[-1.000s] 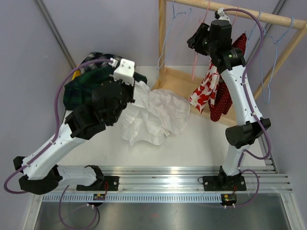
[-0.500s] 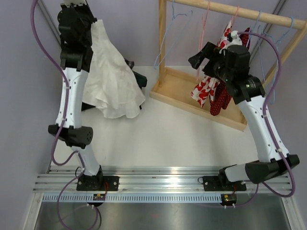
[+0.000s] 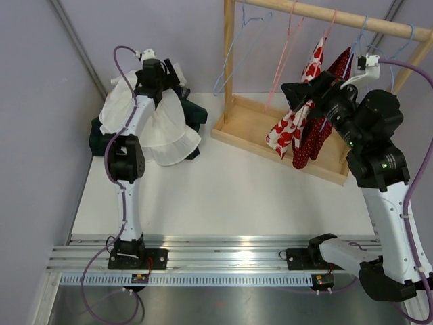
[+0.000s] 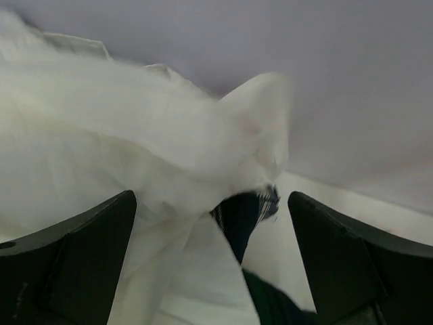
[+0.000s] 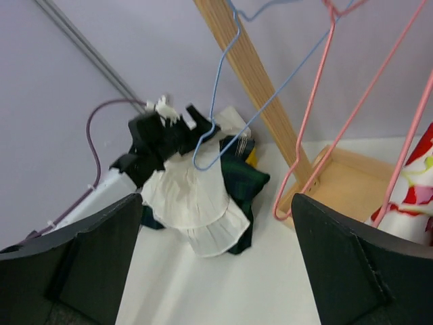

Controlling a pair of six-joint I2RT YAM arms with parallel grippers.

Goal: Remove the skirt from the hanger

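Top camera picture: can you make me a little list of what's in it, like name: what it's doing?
white skirt: heaped on dark green clothes, far left of the table
left gripper: open, right by the white skirt
right gripper: open, holding nothing
wooden rack: far right side
red skirts: two, hanging on the rack
blue hanger: empty
pink hanger: empty

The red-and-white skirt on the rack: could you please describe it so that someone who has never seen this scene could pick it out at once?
In the top view, find the wooden rack at the upper right. Two red garments hang side by side from it. The red-and-white skirt is the left one, with large white patches, unlike the darker, finely dotted garment beside it.
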